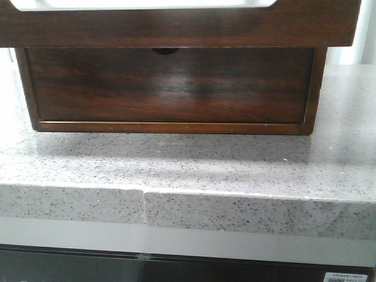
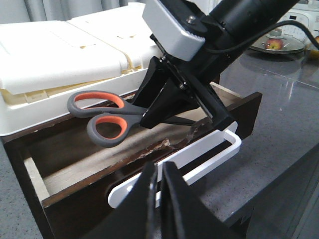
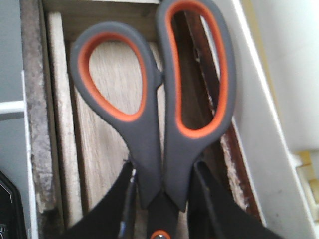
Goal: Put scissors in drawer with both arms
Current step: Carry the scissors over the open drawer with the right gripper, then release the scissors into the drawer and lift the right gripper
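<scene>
The step in hand looks like the drop. The drawer [image 2: 89, 164] is pulled open, and the scissors [image 2: 102, 117] are held in the air over it, not yet laid inside.

The scissors are pinched by the right claw [image 3: 160, 199]. Its two black fingers [image 3: 212, 199] are pressed in on the grey part just below the two orange-lined loops. The loops stick out past the claw and nothing touches them. In the right wrist view the pale wood floor of the drawer is seen through and around the loops, so the scissors hang right over the open space. Whether the blades are already touching the wood cannot be told.

The left claw [image 2: 160, 199] is seen at the white handle [image 2: 219, 149] on the drawer front. Its two dark fingers are almost pressed together, with only a thin gap. The handle seems to sit in that gap, but it cannot be told for sure whether it is gripped.

Next, the scissors should probably be lowered a little and the right claw spread so they are let go flat on the drawer floor. Then the right arm must be lifted clear, and the drawer can be pushed shut by the left arm. Care is needed so the loops do not catch on the chipped drawer edge.

In the front view only the dark wood box on the grey bench [image 1: 188, 170] is seen.
</scene>
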